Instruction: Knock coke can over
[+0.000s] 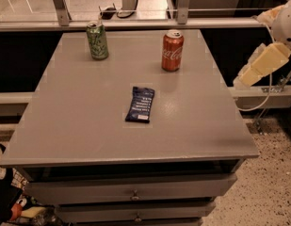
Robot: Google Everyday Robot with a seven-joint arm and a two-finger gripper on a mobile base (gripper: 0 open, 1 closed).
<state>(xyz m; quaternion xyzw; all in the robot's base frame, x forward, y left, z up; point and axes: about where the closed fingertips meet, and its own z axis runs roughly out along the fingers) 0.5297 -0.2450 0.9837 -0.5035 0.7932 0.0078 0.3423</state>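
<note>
coke can [172, 50] upright, well left of tool [258, 69] at right edge; tool state unclear.

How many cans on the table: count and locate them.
2: coke can back right, green can back left, both upright; gripper beside the table, far right. None hidden.

The gripper [262, 66] hangs at the right frame edge, off the table's [88, 126] right side; the arm [287, 22] above it is cut off by that edge. Far to its lower left, objects on the floor [18, 211] are cropped and unidentifiable. Print on the dark packet [140, 104], to its left, cannot be read
</note>
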